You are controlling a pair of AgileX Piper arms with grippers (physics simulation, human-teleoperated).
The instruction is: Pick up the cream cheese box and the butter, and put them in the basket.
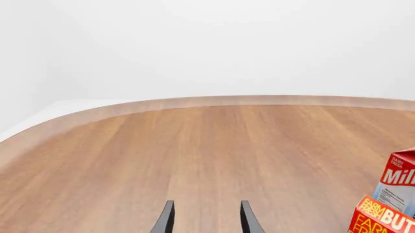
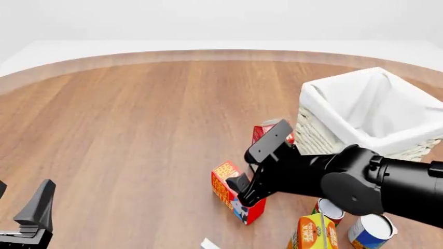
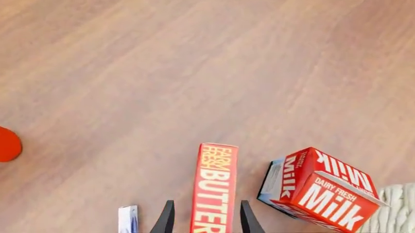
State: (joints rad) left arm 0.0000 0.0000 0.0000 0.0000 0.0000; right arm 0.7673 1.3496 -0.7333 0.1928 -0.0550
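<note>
A: Where is there open room in the front view?

B: The left half and the upper middle of the wooden table (image 2: pixel 124 129) are bare wood up to its curved far edge; the clutter sits lower right. The basket (image 2: pixel 332 111) fills the right side, its cloth-lined rim near the frame's right edge; the milk carton (image 2: pixel 263 130) stands just beside the basket's left wall.

A: And the butter (image 2: pixel 225 184)?

B: Low in the centre, lying on the table in front of the milk carton, apart from the basket; the right gripper (image 2: pixel 242 192) is down at it, and its arm covers much of the box.

A: Does the right wrist view add anything?

B: Yes; the butter (image 3: pixel 214 189) runs up between the two dark fingers (image 3: pixel 166 221), which stand apart on either side of it; whether they press its sides I cannot tell. The milk carton (image 3: pixel 318 189) lies close beside it at lower right, with a sliver of wicker in the corner; a thin whitish and blue box edge (image 3: pixel 128 219) shows at the bottom, and a red shape (image 3: pixel 8 144) at the left edge.

A: The left gripper (image 1: pixel 206 218)?

B: Spread open with nothing between its fingers; in the front view it sits in the lower left corner, well apart from everything. Cans (image 2: pixel 370 228) and an orange carton (image 2: pixel 312 233) crowd the front view's lower right; the wrist views miss them.
</note>
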